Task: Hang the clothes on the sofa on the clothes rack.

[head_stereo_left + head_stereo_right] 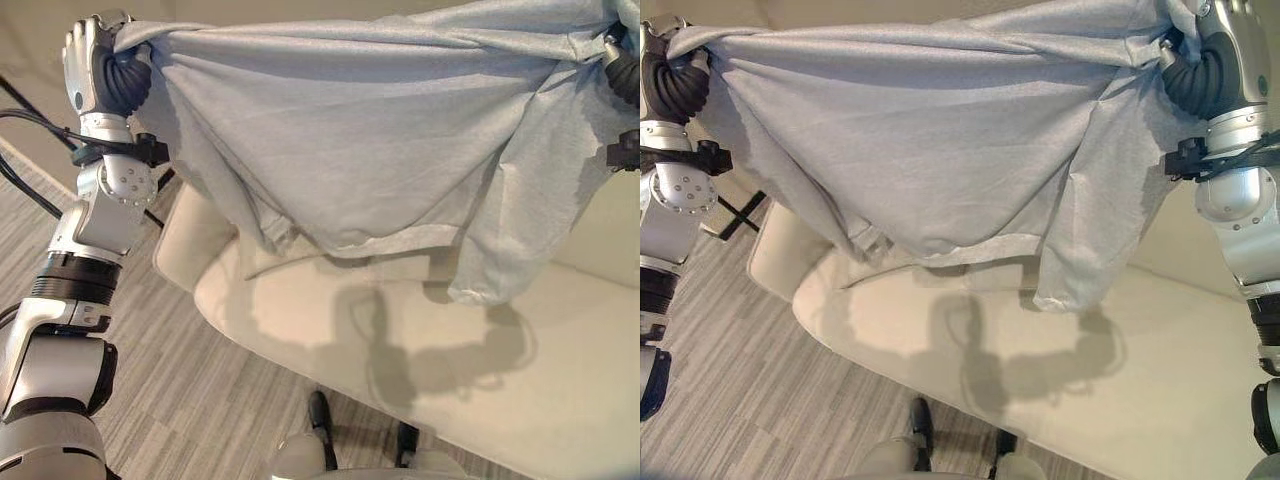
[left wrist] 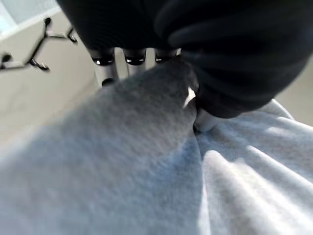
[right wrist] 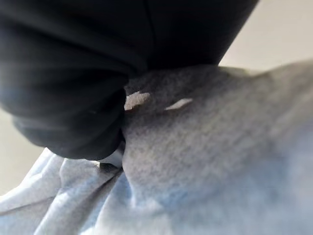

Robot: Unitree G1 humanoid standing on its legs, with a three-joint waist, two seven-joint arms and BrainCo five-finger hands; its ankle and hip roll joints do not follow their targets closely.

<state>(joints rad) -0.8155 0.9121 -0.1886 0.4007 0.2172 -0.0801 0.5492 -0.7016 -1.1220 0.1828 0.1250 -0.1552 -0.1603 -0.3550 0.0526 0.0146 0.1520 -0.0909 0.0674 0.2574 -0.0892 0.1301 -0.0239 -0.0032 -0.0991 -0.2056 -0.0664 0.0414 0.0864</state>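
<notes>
Both arms raised wide; left hand (image 1: 95, 60), right hand (image 1: 1225, 45) (fingers clenched).

You see even, bright light from above: you cast a soft, dark shadow onto the pale sofa (image 1: 560, 400). Up close in both wrist views, cloth and hand covers blur.

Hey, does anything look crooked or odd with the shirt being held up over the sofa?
Yes. The light grey T-shirt, stretched between left hand and right hand, hangs unevenly: one sleeve dangles lower towards the cream sofa.
</notes>
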